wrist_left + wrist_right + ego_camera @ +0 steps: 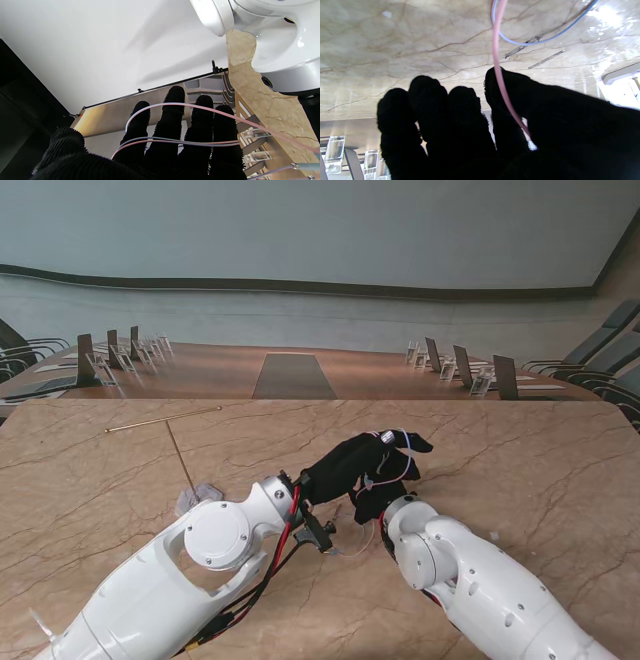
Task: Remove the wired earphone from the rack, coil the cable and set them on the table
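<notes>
Stand view: our two black-gloved hands met at frame centre over the marble table. Our left hand reached in from the lower left with its fingers straight and spread, pointing right. The earphone cable was looped across those fingers. In the left wrist view the cable showed as pale pink and grey-blue strands lying in at least two turns over the four extended fingers, thumb off to the lower left of that frame. So the left hand was spread apart and carrying the coils, not clamped.

Our right hand sat just beside the left, centre frame, fingers curled. In the right wrist view the pink strand ran from the top of the frame down into the gap between thumb and index finger, pinched there. The other three fingers were bunched together. A blue strand curved off at upper right of that frame, over the table surface.

More loose cable trailed at centre, low in the stand view, between the two wrists. Earbuds were too small to make out.

The rack, a thin gold rod stand, was at left of centre in the stand view, well apart from both hands, with its grey base near the left forearm.
</notes>
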Robot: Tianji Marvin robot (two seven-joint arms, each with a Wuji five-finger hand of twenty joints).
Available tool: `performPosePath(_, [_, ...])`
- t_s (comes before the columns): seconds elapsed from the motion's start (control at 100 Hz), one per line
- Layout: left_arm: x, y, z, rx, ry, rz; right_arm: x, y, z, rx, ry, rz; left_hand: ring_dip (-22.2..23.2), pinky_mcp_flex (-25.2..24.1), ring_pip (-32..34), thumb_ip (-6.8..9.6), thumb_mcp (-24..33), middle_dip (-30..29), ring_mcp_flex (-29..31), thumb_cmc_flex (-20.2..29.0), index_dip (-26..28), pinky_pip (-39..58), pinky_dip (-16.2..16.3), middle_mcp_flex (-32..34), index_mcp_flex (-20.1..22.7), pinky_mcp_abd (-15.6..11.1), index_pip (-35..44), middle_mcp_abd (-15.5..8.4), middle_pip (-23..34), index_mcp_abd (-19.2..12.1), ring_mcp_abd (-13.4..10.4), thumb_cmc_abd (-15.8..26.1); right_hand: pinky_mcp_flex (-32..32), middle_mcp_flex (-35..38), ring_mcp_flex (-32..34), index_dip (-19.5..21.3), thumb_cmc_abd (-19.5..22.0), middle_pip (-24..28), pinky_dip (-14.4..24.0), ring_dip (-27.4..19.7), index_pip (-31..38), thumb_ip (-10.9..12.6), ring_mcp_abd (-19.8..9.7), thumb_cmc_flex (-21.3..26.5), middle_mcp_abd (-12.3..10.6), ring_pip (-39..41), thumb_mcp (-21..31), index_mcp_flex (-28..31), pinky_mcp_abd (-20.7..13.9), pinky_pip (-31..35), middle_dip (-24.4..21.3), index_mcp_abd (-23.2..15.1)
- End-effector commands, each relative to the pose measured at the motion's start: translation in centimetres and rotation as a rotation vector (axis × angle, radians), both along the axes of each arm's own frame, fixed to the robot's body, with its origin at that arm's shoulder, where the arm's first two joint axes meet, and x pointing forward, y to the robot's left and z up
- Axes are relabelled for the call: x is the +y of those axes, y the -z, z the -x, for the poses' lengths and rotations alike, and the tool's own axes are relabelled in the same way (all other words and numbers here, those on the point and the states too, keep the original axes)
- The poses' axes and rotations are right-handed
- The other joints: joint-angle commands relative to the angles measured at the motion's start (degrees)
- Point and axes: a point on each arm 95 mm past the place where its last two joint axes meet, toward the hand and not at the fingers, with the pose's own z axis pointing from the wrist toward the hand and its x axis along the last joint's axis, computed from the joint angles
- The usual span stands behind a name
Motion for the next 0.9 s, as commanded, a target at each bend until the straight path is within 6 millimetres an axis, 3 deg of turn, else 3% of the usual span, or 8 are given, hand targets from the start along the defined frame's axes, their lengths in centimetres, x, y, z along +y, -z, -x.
performPosePath(0.0, [-0.5, -0.3, 0.4, 0.001, 0.014, 0.01, 0.1, 0.2, -0.2, 0.002, 0.008, 0.005, 1.2, 0.2, 0.7, -1.5, -0.1, 1.1, 0.9, 1.1, 0.5, -0.2, -0.3, -0.1, -0.6, -0.7, 1.5, -1.1, 1.5, -3.1, -1.2, 2.3, 0.2, -0.1, 2.6, 7.0, -1.2, 2.8, -0.6, -0.5, 21.9, 3.0, 3.4, 12.0, 6.3, 3.7, 10.1, 5.4, -5.4, 7.5, -0.1, -18.0])
performPosePath(0.3, [-0.6, -0.2, 1.6, 0.009, 0.057, -0.009, -0.7, 0.1, -1.7, -0.02, 0.043, 0.034, 3.9, 3.0, 2.7, -1.43, -0.2, 3.7, 2.9, 0.4, 0.8, 2.7, 1.1, -0.3, -1.4, 4.0, 1.6, -1.0, 2.9, -3.4, 1.1, 2.7, 0.2, -0.1, 2.6, 6.9, -1.0, 2.9, -0.3, -0.6, 21.8, 2.9, 3.3, 11.9, 6.3, 3.8, 10.1, 5.3, -5.4, 7.6, -0.2, -18.1])
performPosePath(0.36, [-0.6, -0.2, 1.8, 0.012, 0.063, -0.014, -1.0, -0.1, -2.2, -0.033, 0.053, 0.041, 4.0, 5.0, 3.7, -1.38, -0.1, 3.8, 3.5, 0.4, 1.0, 5.4, 2.4, -0.3, -1.3, 6.7, 1.7, -0.6, 3.2, -3.4, 2.5, 2.7, 0.2, -0.2, 2.6, 6.9, -1.0, 2.9, -0.2, -0.6, 21.8, 2.8, 3.3, 11.8, 6.3, 3.8, 10.1, 5.2, -5.4, 7.6, -0.2, -18.1])
performPosePath(0.42, [-0.6, -0.1, 2.0, 0.014, 0.072, -0.017, -1.3, -0.3, -2.6, -0.046, 0.065, 0.043, 4.1, 6.4, 4.4, -1.39, -0.2, 3.8, 3.8, 0.2, 1.0, 6.9, 3.1, -0.9, -1.6, 7.6, 1.6, -0.5, 3.2, -3.4, 3.3, 2.7, 0.2, -0.1, 2.6, 6.9, -0.9, 2.9, 0.0, -0.6, 21.7, 2.8, 3.3, 11.8, 6.3, 3.8, 10.1, 5.1, -5.5, 7.7, -0.2, -18.1])
performPosePath(0.89, [0.3, 1.5, 2.7, 0.028, 0.065, -0.071, -4.4, -3.5, -4.7, -0.183, 0.13, 0.013, 4.6, 8.7, 7.9, -1.32, -0.1, 3.7, 5.4, -0.3, 1.2, 10.6, 4.9, 0.6, -0.8, 10.2, 1.8, 0.4, 4.4, -2.8, 5.2, 2.9, -0.4, -0.5, 2.1, 6.7, -0.7, 2.7, 0.8, -0.6, 21.6, 2.6, 3.3, 11.6, 6.3, 3.7, 10.1, 5.0, -5.8, 7.2, -0.3, -18.1])
